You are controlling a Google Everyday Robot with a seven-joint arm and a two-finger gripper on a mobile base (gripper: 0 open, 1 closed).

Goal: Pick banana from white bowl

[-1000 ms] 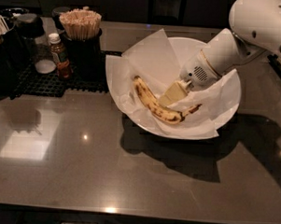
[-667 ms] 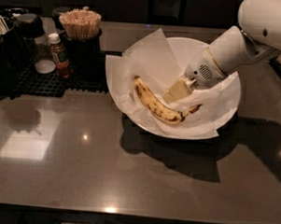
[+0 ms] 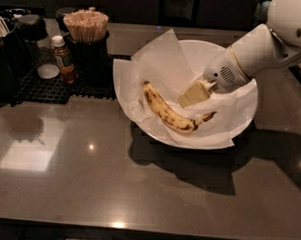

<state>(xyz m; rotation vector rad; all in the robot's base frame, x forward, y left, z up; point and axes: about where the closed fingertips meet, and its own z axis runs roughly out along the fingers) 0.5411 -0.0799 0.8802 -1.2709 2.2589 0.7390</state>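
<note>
The banana [image 3: 168, 114], yellow with brown spots and dark ends, lies curved in the middle of the white bowl [image 3: 242, 127] on crinkled white paper [image 3: 158, 62]. My gripper [image 3: 187, 99], pale yellow at the end of the white arm [image 3: 253, 51], reaches in from the upper right. It hangs inside the bowl, just above and to the right of the banana's middle, and is apart from it. Nothing is held in it.
To the left of the bowl, a black mat [image 3: 56, 90] holds a dark cup of wooden stir sticks [image 3: 86, 26], a small brown bottle [image 3: 64, 60] and black containers [image 3: 13, 56]. The grey countertop [image 3: 88, 179] stretches in front, with its edge near the bottom.
My gripper has drawn back up and to the right, off the banana. The banana stays in the bowl and now shows in full.
</note>
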